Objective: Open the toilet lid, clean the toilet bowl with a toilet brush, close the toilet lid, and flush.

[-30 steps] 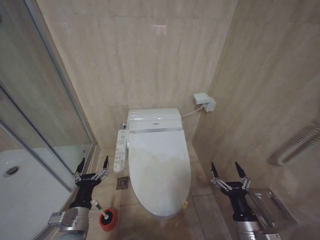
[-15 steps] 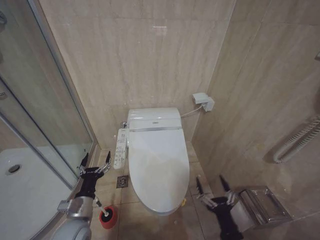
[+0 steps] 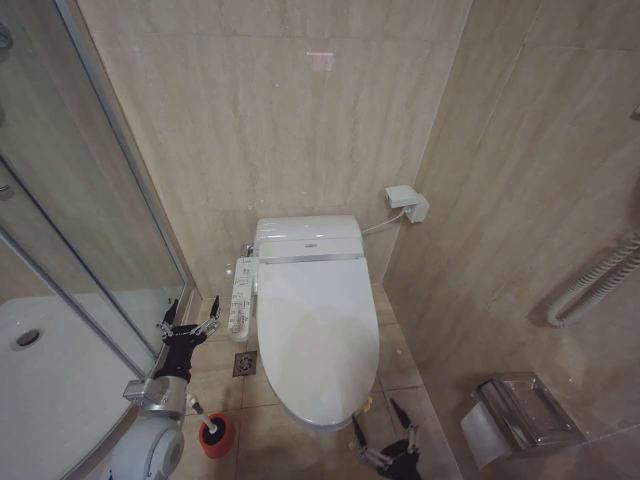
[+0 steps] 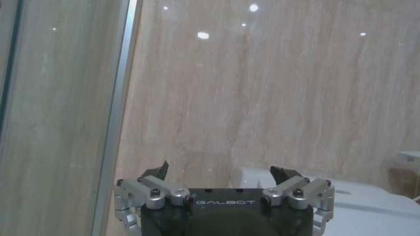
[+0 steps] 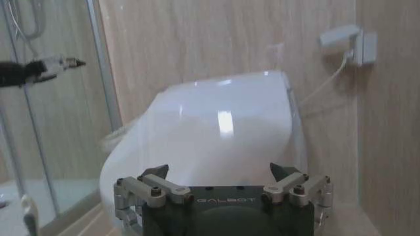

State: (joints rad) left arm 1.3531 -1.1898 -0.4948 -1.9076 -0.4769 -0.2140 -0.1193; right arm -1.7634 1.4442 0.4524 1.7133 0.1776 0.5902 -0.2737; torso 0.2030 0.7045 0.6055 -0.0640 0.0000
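Right now the toilet lid [image 3: 318, 335] is shut, lying flat on the toilet against the back wall, so the toilet bowl underneath is hidden. It is big, white and shiny, and light bounces off its smooth top. I think the first job, lifting it, has not begun. The right gripper [image 3: 385, 437] is low at the front end of the toilet, just beside the lid's front edge, with its two fingers spread wide and nothing in them. From the right wrist view the lid [image 5: 217, 128] rises like a pale hill just ahead of the right gripper [image 5: 220, 173]. The left gripper [image 3: 187, 318] is up in the air on the other side, between the glass shower door [image 3: 70, 230] and the toilet's side button panel [image 3: 240, 298], also spread wide and empty. On the floor below it stands the toilet brush [image 3: 208, 430] in its round red holder, well apart from the fingers. What could go wrong: the lid looks slippery, so a finger hooked under the edge might slide off and let it bang down. The left arm is also close to the glass and might bump it if it swings out.
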